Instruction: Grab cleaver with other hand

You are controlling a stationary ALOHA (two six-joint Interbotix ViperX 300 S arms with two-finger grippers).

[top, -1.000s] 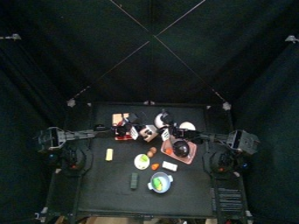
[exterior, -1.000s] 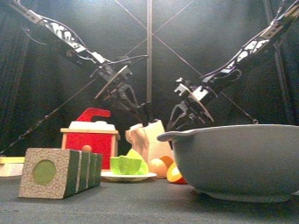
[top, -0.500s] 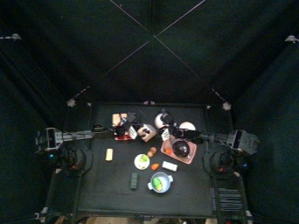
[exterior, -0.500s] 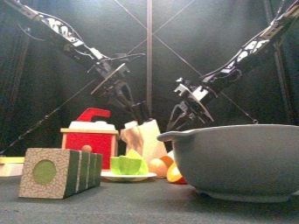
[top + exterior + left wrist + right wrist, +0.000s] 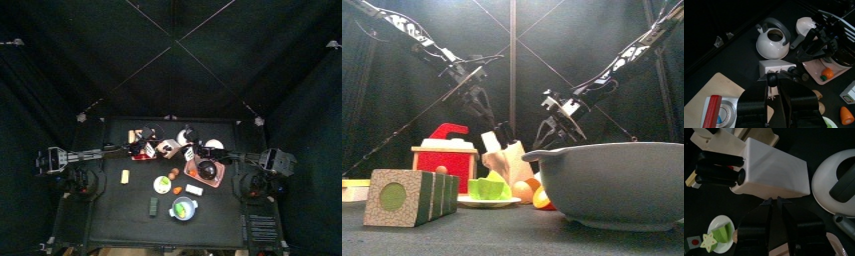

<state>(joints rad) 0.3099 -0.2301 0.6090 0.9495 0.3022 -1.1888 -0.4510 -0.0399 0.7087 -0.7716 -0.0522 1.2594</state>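
A pale knife block (image 5: 512, 166) stands mid-table, seen also from above (image 5: 168, 150) and in the right wrist view (image 5: 772, 169), with black handles (image 5: 719, 172) sticking out of it. My left gripper (image 5: 476, 93) is shut on the cleaver's black handle (image 5: 771, 79) and holds it above the block (image 5: 777, 66). The pale blade (image 5: 492, 142) hangs down over the block. My right gripper (image 5: 551, 127) is shut and empty, hanging just right of the block, its jaws close to the block's side in the right wrist view (image 5: 775, 203).
A large grey bowl (image 5: 609, 185) stands at the front right. A green-and-grey block (image 5: 409, 197) stands at the front left, a red-and-wood box (image 5: 445, 158) at the back left and a plate of green food (image 5: 489, 192) near the middle. A white kettle (image 5: 773, 42) sits behind the knife block.
My left gripper has risen and drawn the cleaver up out of the knife block, so the blade now shows above it. The right arm has not moved.
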